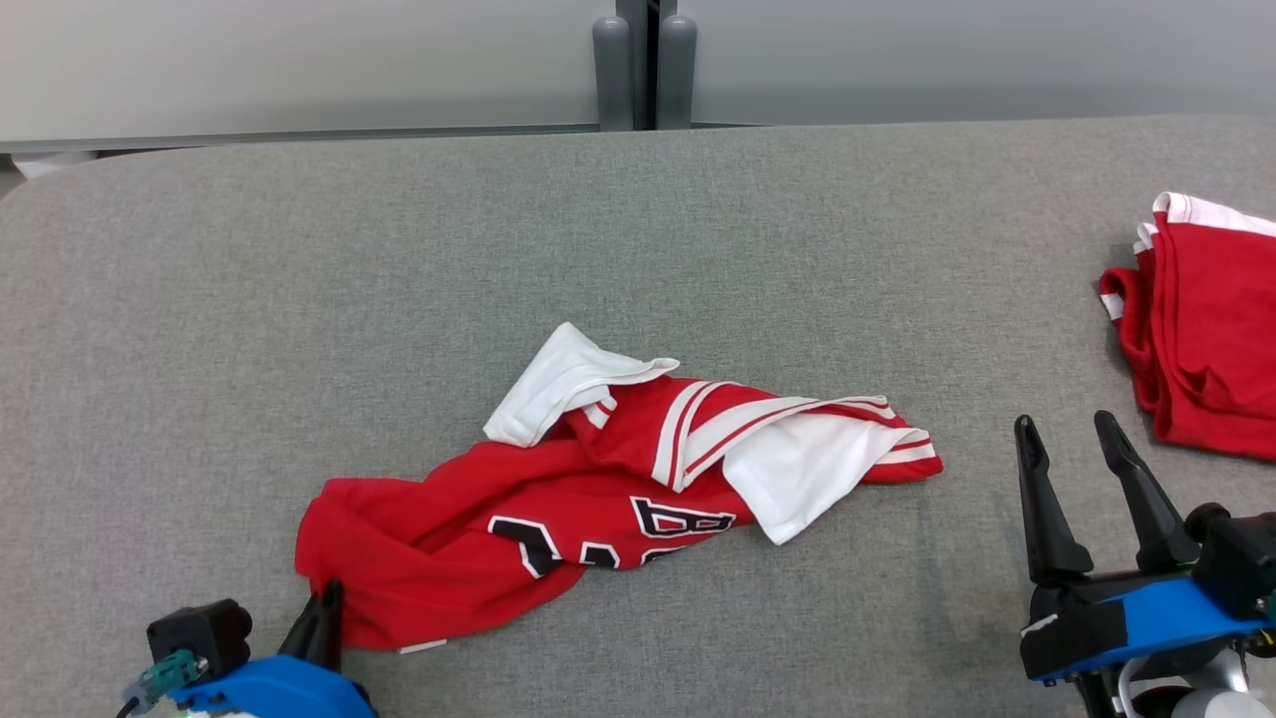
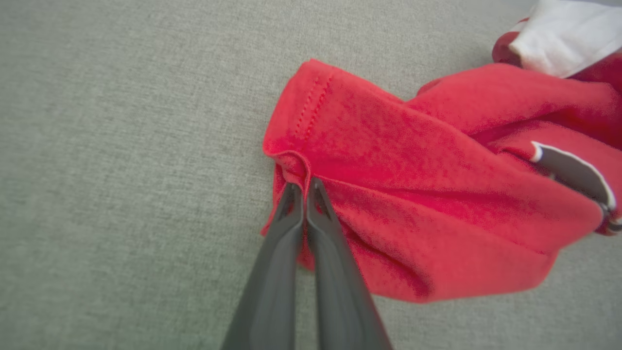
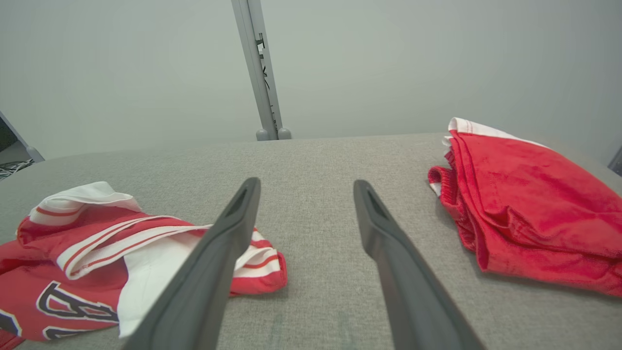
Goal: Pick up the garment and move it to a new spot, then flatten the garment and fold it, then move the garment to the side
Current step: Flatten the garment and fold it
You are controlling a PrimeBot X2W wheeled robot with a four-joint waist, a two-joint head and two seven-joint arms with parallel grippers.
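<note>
garment (image 1: 598, 499): crumpled, mid-tabletop (image 1: 299, 249) | left gripper (image 2: 305, 187): jaws together, clamped on garment's near-left red edge | right gripper (image 1: 1067, 424): jaws apart, empty, between garment and folded red cloth (image 1: 1206, 329)

The jersey (image 1: 449, 538) carries black, white-edged lettering (image 1: 688, 521) across its red cloth (creased and partly folded under); only a "B" reads clearly, the other characters cannot be told.
</note>
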